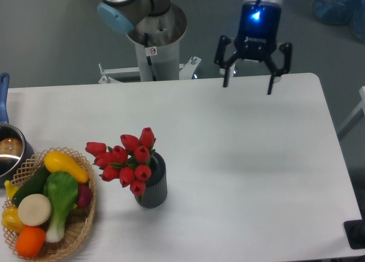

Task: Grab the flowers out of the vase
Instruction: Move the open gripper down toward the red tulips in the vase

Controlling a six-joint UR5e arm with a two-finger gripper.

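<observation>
the end effector (248,83) hangs over the far edge of the white bench (239,159), fingers spread wide apart w/ nothing between them, blue light lit on its body. it sits well apart from the task items, off to the right & further back.

the flowers (125,158) are red tulip buds bunched together, standing in the vase (152,188), a dark grey ribbed cylinder upright on the bench, front-left of centre. the buds lean out to the left over the vase rim; stems & leaves mostly hidden inside, only bits of green visible betw. the buds.

just left of the vase is a wicker basket (80,228) at the bench's front-left corner, holding veg: a yellow squash, a green leafy one, a dark green one, sth. purple, an orange item and a pale round one. the leftmost bud looks very near the basket rim, prob. not touching, hard to tell from this angle.

behind the basket, at the left edge, a metal pot (10,151) w/ a blue handle (3,97), partly cut off by the frame.
</observation>
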